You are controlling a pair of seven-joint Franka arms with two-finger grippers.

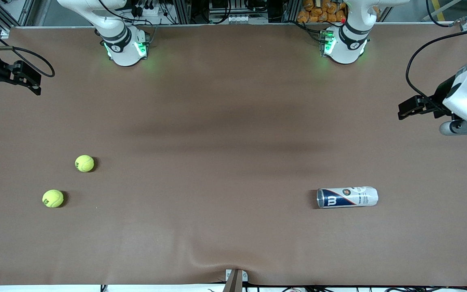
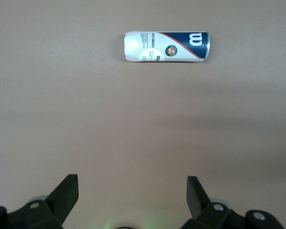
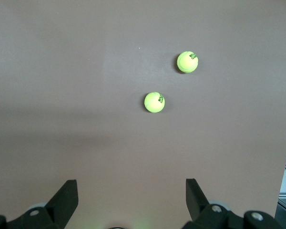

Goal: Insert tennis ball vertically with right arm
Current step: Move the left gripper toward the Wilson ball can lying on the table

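Two yellow tennis balls lie on the brown table toward the right arm's end: one (image 1: 84,163) (image 3: 154,102), and another (image 1: 53,198) (image 3: 187,62) nearer the front camera. A white and dark blue ball can (image 1: 347,197) (image 2: 167,46) lies on its side toward the left arm's end. My right gripper (image 1: 31,79) (image 3: 132,183) is open and empty, up over the table's edge at the right arm's end, well apart from the balls. My left gripper (image 1: 403,110) (image 2: 132,183) is open and empty, up over the left arm's end, apart from the can.
The brown table mat (image 1: 233,134) is bare between the balls and the can. The two arm bases (image 1: 126,46) (image 1: 343,44) stand along the table's top edge. A small bracket (image 1: 235,278) sits at the table's front edge.
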